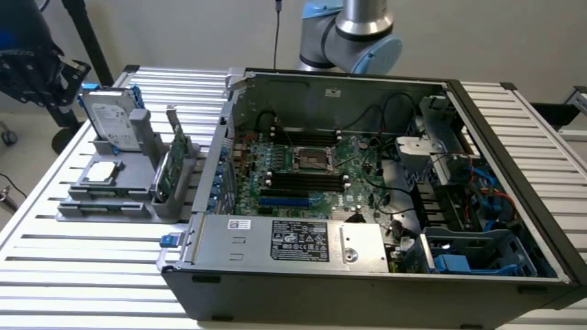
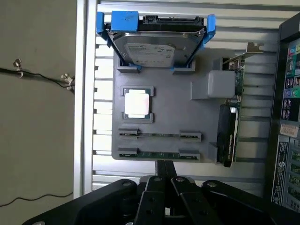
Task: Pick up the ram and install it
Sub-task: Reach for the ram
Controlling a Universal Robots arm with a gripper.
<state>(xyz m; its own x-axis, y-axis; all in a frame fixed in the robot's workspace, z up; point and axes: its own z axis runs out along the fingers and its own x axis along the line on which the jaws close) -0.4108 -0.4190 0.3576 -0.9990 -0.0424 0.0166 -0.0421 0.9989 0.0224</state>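
Observation:
The ram [image 2: 157,154] is a thin green stick standing on edge in the outermost slot of a grey holder [image 2: 178,108]. A second thin stick [image 2: 159,135] stands in the slot beside it. My gripper [image 2: 165,165] hangs above the table just outside the holder's ram edge, its dark fingers pressed together and shut on nothing. Their tips point at the middle of the nearer stick without touching it. In the exterior view the holder [image 1: 124,206] sits at the left of the open computer case, whose motherboard [image 1: 307,172] shows black memory slots [image 1: 303,182].
The holder also carries a silver hard drive with blue rails [image 2: 159,44], a processor chip [image 2: 137,103] and an upright green expansion card [image 2: 229,136]. The open computer case [image 1: 367,275] sits on the slatted aluminium table [image 1: 82,261]. Cables [image 2: 42,75] lie on the floor.

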